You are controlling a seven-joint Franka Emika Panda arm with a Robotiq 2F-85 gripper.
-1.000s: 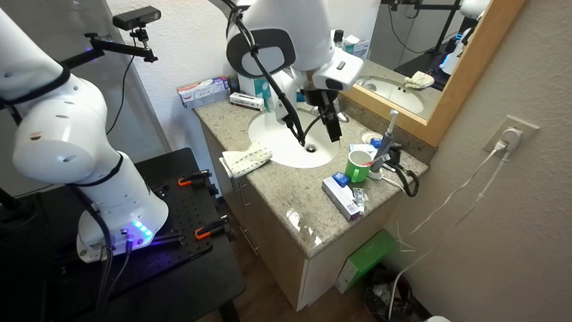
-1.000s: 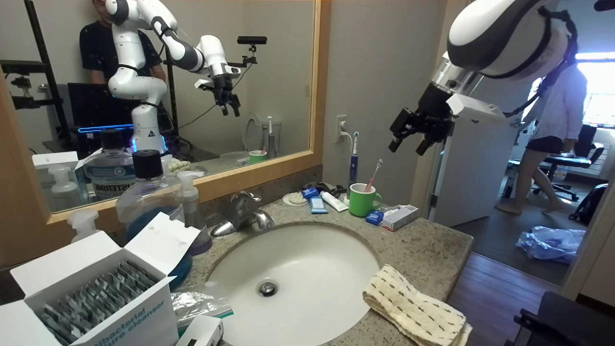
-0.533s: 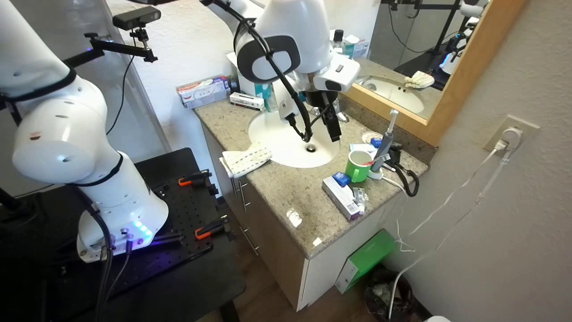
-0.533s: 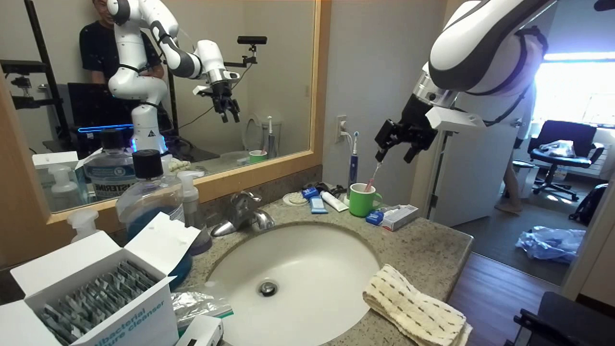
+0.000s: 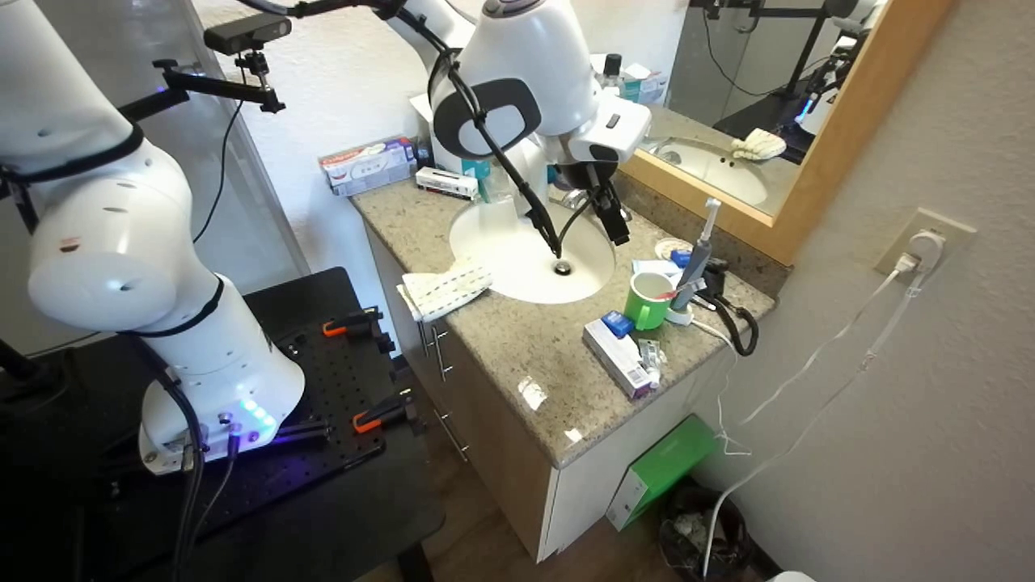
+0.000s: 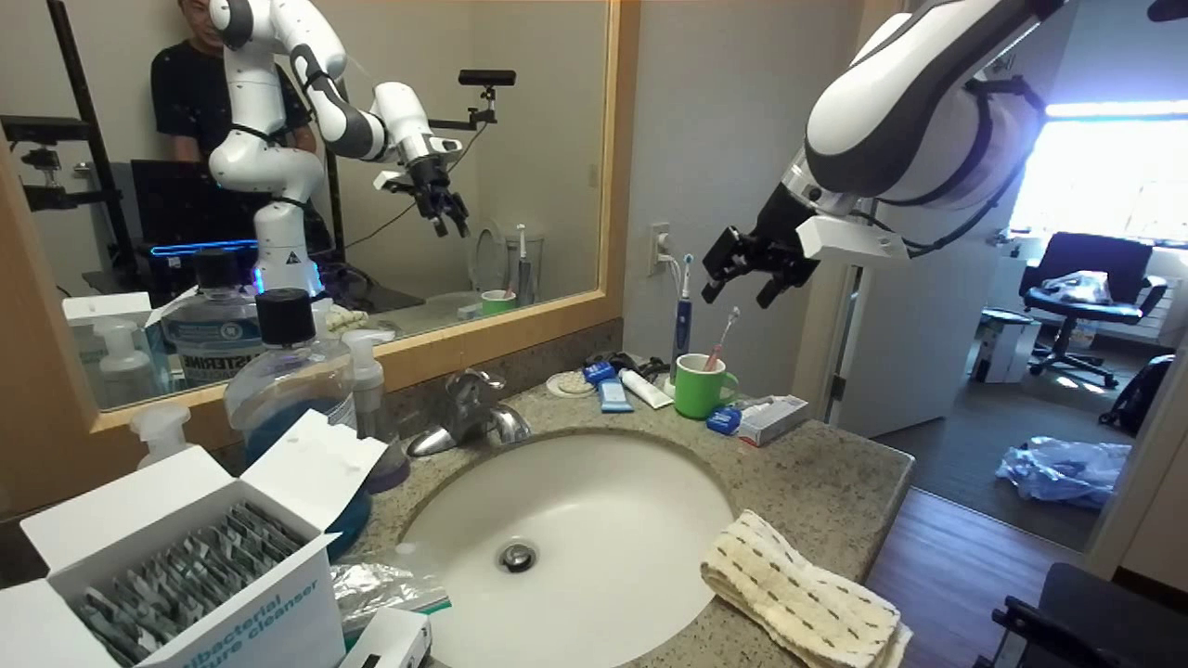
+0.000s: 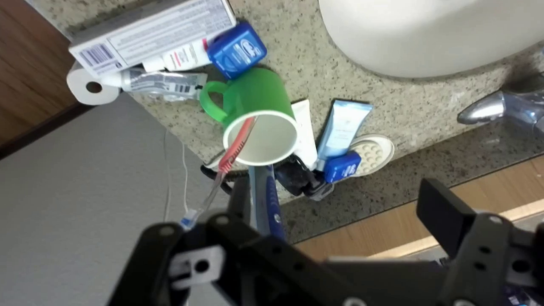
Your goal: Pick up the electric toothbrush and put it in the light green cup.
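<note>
I, the black two-finger gripper (image 6: 740,295), hang in the air above the speckled stone countertop (image 6: 826,470), with my jaws spread widely apart. The blue and grey plastic electric toothbrush (image 6: 683,325) stands upright near the back corner of the countertop. Just beside it, near the side edge, is the round green cup with white inside (image 6: 700,397), which holds a slim pink toothbrush (image 7: 237,143).

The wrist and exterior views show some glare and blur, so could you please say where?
Wrist view: the gripper is out of focus, the green mug crisper; in an exterior view, the window is washed out; in an exterior view, bright glare patches mark the countertop.
</note>
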